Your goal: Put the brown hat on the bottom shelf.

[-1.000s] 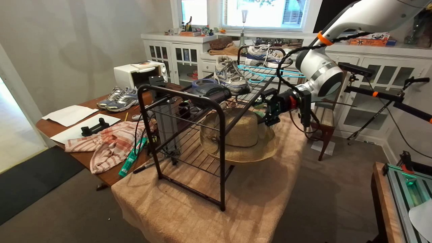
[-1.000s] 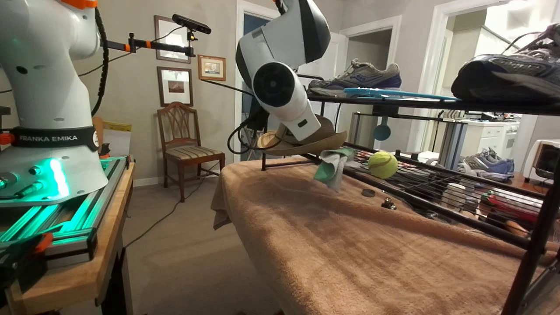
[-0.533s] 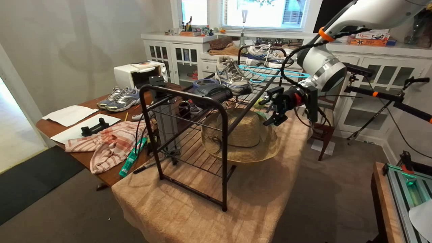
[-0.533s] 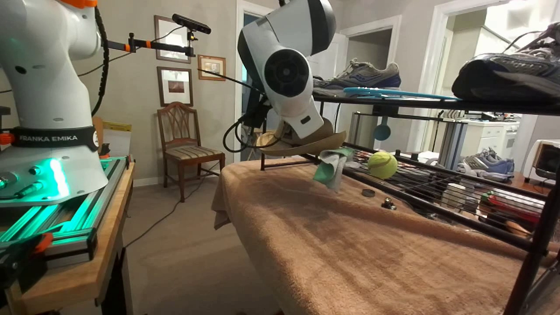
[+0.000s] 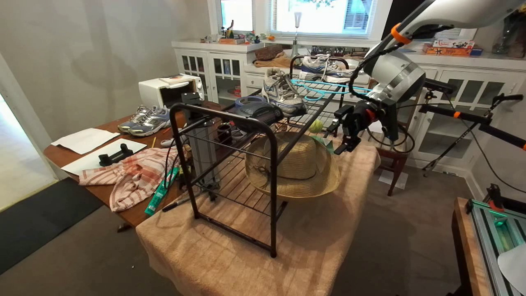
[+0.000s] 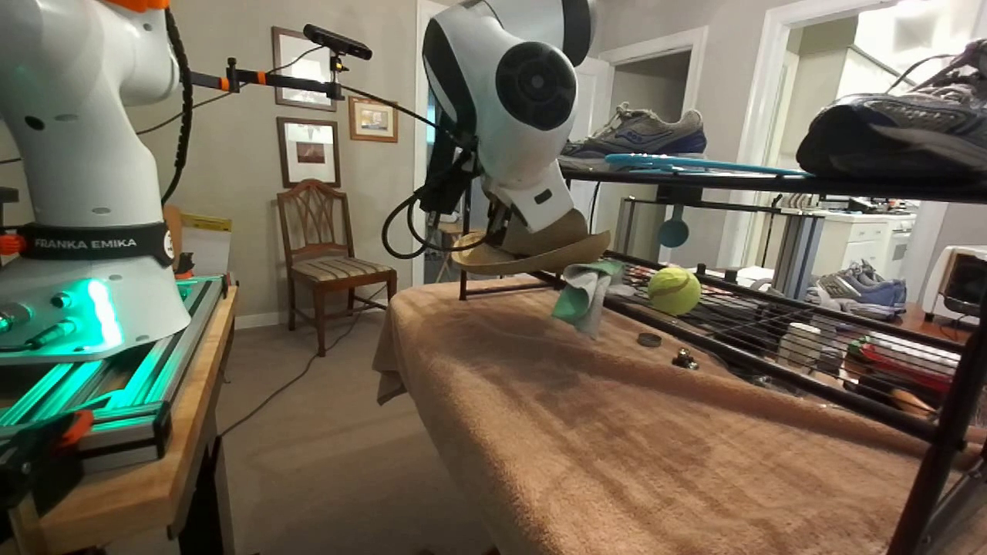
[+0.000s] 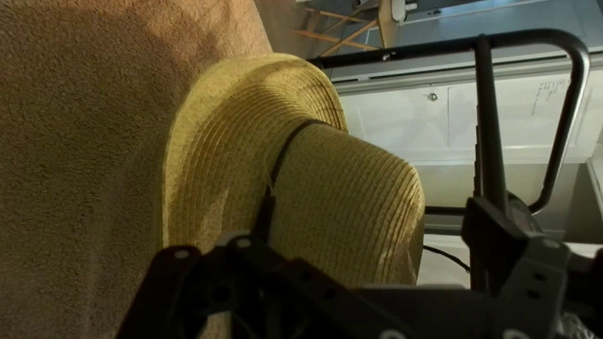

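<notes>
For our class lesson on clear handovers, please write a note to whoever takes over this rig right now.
Gripper: open, beside the brown hat and seemingly clear of it.
Hat: crown up, toward one end of the bottom shelf, overhanging its long edge.
Done: the hat appears to rest at least partly on the shelf, not gripped.
Left: perhaps nudge it farther in, if that overhang is unwanted; otherwise, probably just move the gripper away.

End effector (image 5: pixel 337 137) farther fr. brown hat (image 5: pixel 298 164) vs. a sec ago
</notes>
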Tool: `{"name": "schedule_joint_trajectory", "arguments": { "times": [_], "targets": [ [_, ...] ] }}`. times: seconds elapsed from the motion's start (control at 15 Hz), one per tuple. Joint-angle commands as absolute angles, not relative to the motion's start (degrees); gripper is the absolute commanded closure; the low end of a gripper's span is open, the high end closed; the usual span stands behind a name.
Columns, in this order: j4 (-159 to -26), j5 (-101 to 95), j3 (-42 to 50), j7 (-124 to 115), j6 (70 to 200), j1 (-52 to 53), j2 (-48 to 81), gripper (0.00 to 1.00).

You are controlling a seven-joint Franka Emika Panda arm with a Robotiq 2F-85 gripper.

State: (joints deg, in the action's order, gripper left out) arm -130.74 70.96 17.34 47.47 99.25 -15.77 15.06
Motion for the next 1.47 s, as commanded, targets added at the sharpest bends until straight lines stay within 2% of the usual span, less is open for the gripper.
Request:
{"name": "schedule_joint_trajectory", "arguments": {
  "times": [0.0, 0.53, 0.73, 1.0, 1.07, 1.13, 1.4],
  "targets": [
    [-132.34, 61.47, 17.58, 45.72, 99.55, -15.43, 9.52, 0.0],
    [-138.21, 41.05, 13.58, 32.61, 115.13, -12.62, -9.13, 0.0],
    [-140.21, 35.86, 10.95, 24.67, 117.85, -11.77, -16.49, 0.0],
    [-139.72, 19.8, 8.13, 15.24, 116.41, -11.65, -24.05, 0.0],
    [-139.07, 15.57, 7.76, 13.64, 114.7, -11.85, -25.35, 0.0],
    [-137.51, 20.96, 10.24, 16.89, 115.73, -9.9, -21.38, 0.0],
    [-137.51, 20.09, 10.85, 16.15, 115.62, -9.23, -22.45, 0.0]
  ]
}}
